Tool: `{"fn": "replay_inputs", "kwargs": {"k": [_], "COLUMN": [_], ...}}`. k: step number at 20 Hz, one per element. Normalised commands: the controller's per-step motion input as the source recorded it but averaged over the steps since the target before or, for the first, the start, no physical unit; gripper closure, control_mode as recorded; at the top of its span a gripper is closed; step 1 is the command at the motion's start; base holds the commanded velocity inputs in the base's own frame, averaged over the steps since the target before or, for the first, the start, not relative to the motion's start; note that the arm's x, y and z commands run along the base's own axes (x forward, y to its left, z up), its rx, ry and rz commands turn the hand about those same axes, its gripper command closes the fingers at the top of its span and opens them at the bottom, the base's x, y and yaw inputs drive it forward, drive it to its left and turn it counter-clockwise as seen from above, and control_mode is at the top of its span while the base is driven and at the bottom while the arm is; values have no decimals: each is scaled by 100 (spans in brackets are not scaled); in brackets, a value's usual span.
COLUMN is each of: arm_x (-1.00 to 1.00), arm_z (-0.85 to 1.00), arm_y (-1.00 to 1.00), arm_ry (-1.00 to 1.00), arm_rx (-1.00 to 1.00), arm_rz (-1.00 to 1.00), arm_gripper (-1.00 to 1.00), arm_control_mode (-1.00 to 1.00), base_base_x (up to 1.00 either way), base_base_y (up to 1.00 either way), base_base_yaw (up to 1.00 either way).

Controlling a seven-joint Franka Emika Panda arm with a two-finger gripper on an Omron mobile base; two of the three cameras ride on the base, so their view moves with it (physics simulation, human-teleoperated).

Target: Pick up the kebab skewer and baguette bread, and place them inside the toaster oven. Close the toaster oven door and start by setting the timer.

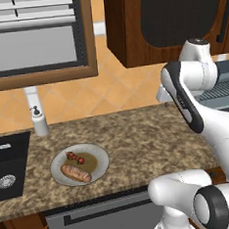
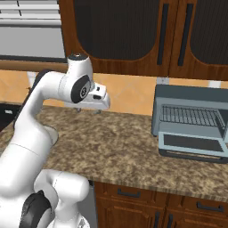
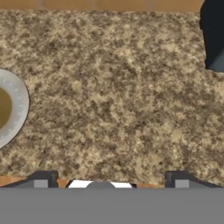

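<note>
I see the gripper (image 3: 111, 179) hanging spread wide and empty above bare counter (image 3: 113, 96), with the plate (image 3: 17, 109) rim off to one side in the hand view. The skewer (image 1: 75, 158) and bread (image 1: 76, 173) lie together on that plate (image 1: 98, 154) near the sink (image 1: 10, 162). The oven (image 2: 191, 122) sits well apart on the counter, its door (image 2: 191, 143) dropped open and the rack (image 2: 189, 115) showing.

A kitchen: granite counter (image 1: 138, 134), sink (image 1: 10, 165), wooden cabinets (image 2: 133, 35), toaster oven (image 2: 191, 120).
</note>
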Motion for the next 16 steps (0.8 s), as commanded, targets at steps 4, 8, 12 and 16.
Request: {"fn": "replay_inputs", "kwargs": {"k": [4, 8, 12, 16], "arm_x": [-1, 0, 1, 10], "arm_z": [-3, -12, -11, -12], "arm_y": [-100, -99, -91, -88], "arm_ry": [0, -1, 0, -1], "arm_rx": [8, 5, 3, 3], "arm_rz": [0, 0, 0, 0], "arm_gripper": [-100, -100, -100, -100], "arm_control_mode": [-100, -100, -100, -100], "base_base_x": [0, 0, 0, 0], "base_base_y": [0, 0, 0, 0], "base_base_yaw": [0, 0, 0, 0]}}
